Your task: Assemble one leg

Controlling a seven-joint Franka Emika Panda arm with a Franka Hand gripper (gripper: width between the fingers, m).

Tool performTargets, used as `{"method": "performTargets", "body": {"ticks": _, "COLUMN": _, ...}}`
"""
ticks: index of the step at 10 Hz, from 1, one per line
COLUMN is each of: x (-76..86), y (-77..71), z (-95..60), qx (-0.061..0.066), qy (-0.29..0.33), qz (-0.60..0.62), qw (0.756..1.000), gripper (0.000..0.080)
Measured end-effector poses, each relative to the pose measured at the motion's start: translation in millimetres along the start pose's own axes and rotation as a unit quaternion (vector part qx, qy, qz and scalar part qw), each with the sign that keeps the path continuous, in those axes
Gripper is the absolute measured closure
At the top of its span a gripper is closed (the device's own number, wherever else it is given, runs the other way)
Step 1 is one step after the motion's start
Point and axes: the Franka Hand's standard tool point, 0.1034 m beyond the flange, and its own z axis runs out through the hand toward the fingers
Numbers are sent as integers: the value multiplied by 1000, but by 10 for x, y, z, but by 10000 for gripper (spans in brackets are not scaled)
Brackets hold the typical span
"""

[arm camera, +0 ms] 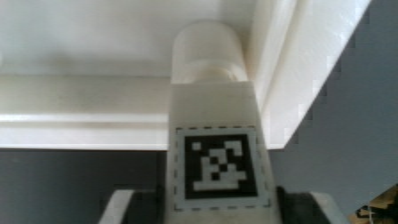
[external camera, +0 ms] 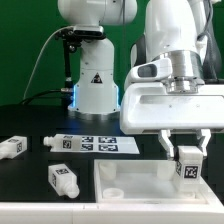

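My gripper (external camera: 187,150) is shut on a leg (external camera: 188,163), a white stubby peg with a black-and-white tag, and holds it upright over the right part of the large white square panel (external camera: 150,180). In the wrist view the leg (arm camera: 217,140) fills the middle between my fingers (arm camera: 128,205), its rounded end pointing at the panel's corner edge (arm camera: 107,100). I cannot tell whether the leg touches the panel. Two more legs lie on the table: one at the exterior view's far left (external camera: 12,146), one in front of the marker board (external camera: 63,179).
The marker board (external camera: 98,144) lies flat behind the panel. Another white tagged part (external camera: 50,141) lies at its left end. The robot's white base (external camera: 95,85) stands at the back. A round hole (external camera: 113,191) shows at the panel's near left corner.
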Motion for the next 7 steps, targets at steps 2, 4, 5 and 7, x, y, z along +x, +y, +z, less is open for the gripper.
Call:
{"method": "performTargets", "body": {"ticks": 2, "x": -24, "y": -29, "z": 20, "qx": 0, "qy": 5, "qz": 1, "qw": 1000, "gripper": 512}}
{"method": "performTargets", "body": {"ticks": 4, "x": -20, "y": -12, "z": 20, "qx": -2, "qy": 3, "qz": -5, "qw": 1000, "gripper": 512}}
{"method": "performTargets", "body": {"ticks": 5, "x": -17, "y": -13, "z": 21, "qx": -2, "qy": 2, "qz": -6, "qw": 1000, "gripper": 512}}
{"method": "performTargets", "body": {"ticks": 7, "x": -44, "y": -13, "z": 33, "qx": -1, "qy": -5, "qz": -7, "qw": 1000, "gripper": 255}}
